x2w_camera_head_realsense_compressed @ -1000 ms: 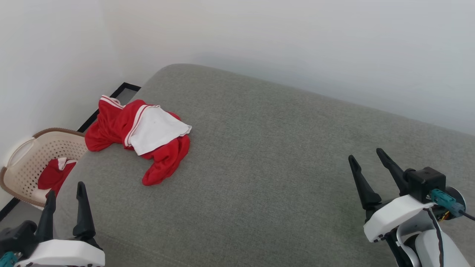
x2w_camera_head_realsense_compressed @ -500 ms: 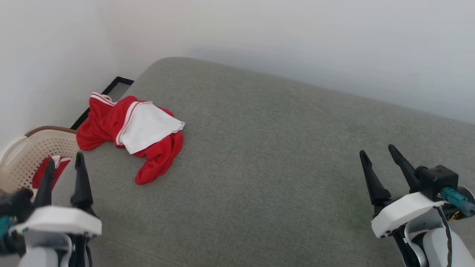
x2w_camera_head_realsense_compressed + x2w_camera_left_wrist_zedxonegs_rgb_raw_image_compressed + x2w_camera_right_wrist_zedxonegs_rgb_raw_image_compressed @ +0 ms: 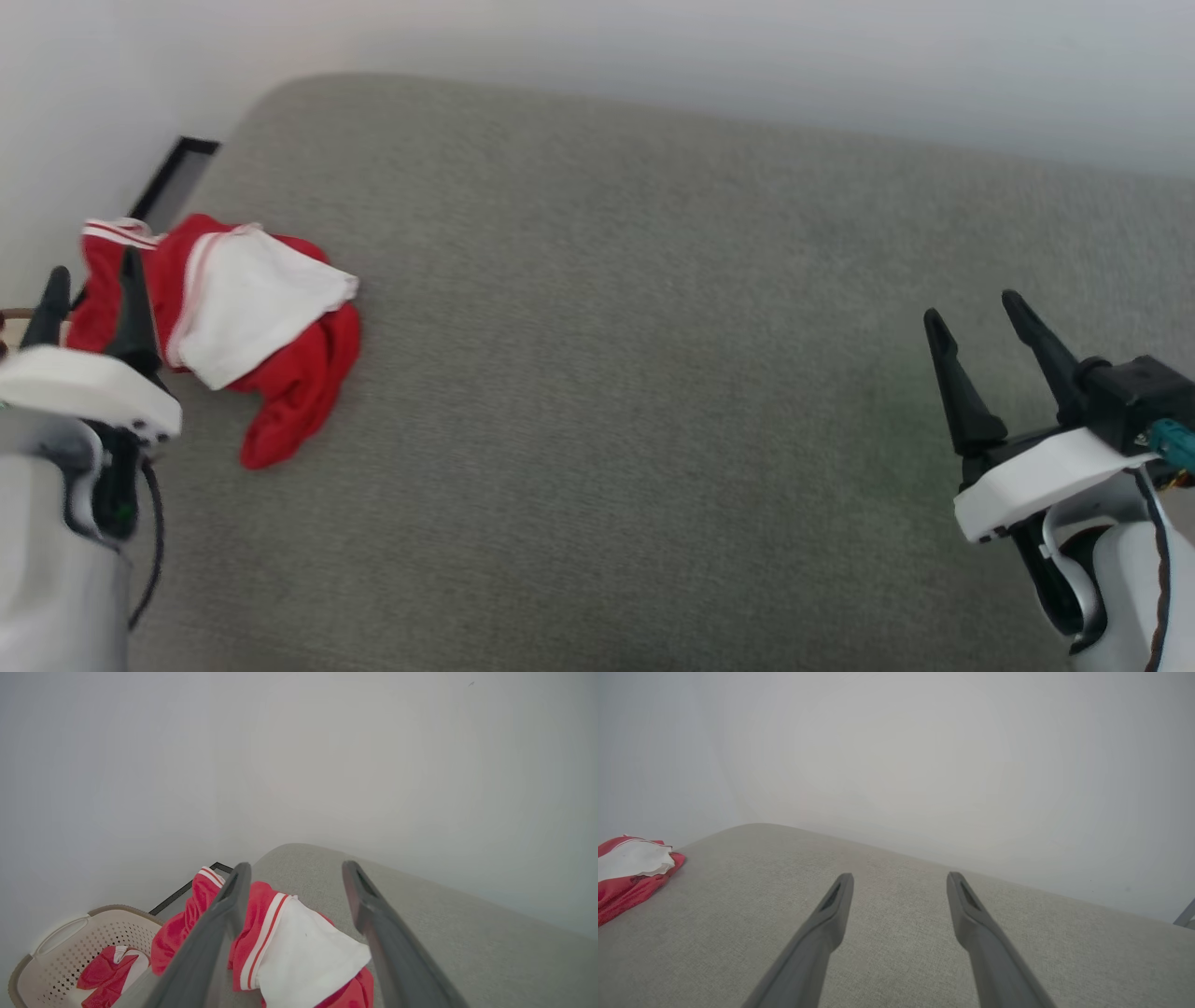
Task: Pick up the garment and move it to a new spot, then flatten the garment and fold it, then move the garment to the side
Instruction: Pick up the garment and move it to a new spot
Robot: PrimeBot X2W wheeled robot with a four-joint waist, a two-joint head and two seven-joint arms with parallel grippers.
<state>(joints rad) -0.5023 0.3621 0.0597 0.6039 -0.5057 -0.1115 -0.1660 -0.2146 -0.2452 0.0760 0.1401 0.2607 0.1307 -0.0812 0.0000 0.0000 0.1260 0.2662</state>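
head view: left claw (image 3: 93, 263), by the garment (image 3: 245, 306), and right claw (image 3: 971, 306) gape empty.

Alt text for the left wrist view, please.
A crumpled red-and-white garment lies on a grey cushion, seen past the open left end effector. At lower left, a beige perforated basket holds another red-and-white cloth; a pale wall rises behind.
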